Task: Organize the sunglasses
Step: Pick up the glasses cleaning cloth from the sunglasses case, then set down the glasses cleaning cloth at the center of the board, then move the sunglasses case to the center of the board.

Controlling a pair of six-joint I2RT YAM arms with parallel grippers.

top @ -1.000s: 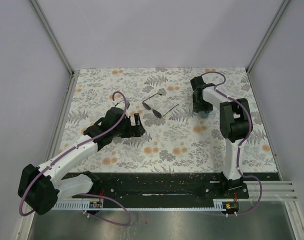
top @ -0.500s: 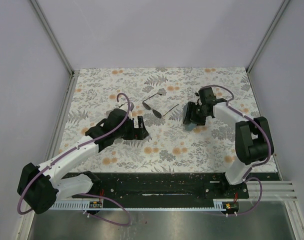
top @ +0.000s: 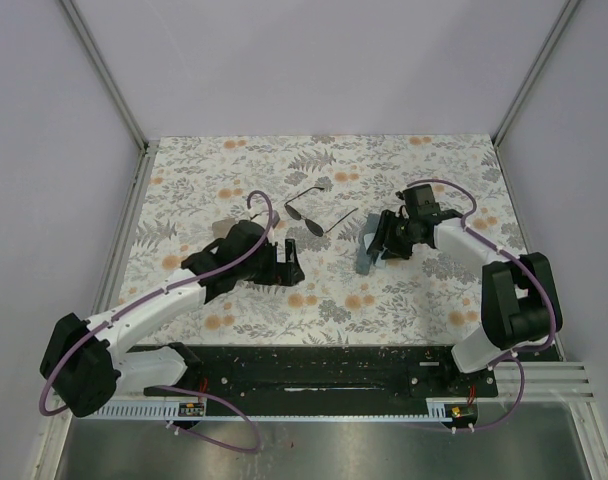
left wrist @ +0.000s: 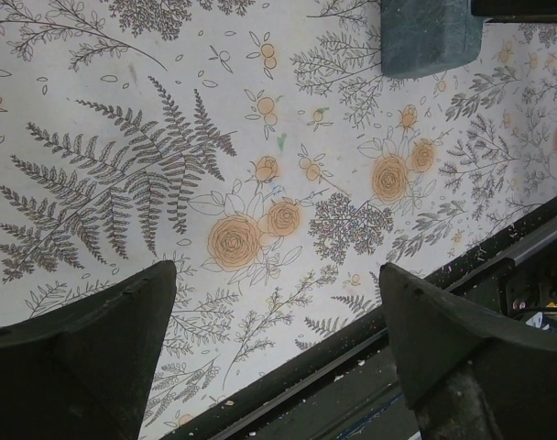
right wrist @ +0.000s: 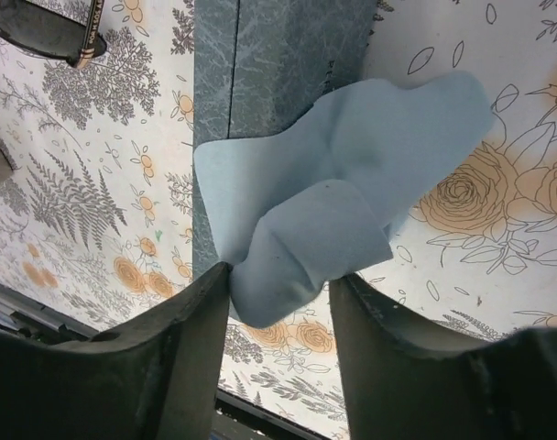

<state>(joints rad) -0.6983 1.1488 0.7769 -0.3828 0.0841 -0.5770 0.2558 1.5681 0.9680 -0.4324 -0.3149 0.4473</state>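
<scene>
The black wire-framed sunglasses (top: 310, 215) lie open on the floral table, back of centre; one dark lens shows in the right wrist view (right wrist: 45, 27). The purple-tinted pair is out of view. My right gripper (top: 384, 240) is half open around a crumpled light-blue cloth (right wrist: 343, 202), which hangs over a teal case (right wrist: 278, 64). That case lies just right of the sunglasses (top: 366, 253). My left gripper (top: 286, 262) is open and empty, low over the table (left wrist: 277, 273), in front of the sunglasses. The teal case shows at the top of its view (left wrist: 430, 32).
The black base rail (top: 314, 365) runs along the table's near edge and also shows in the left wrist view (left wrist: 425, 302). Grey walls with metal posts (top: 134, 150) close in the left, back and right sides.
My right arm has swung from the back right towards the centre with the cloth, and the teal case now shows at its tip. My left gripper has shifted slightly right and nearer.
</scene>
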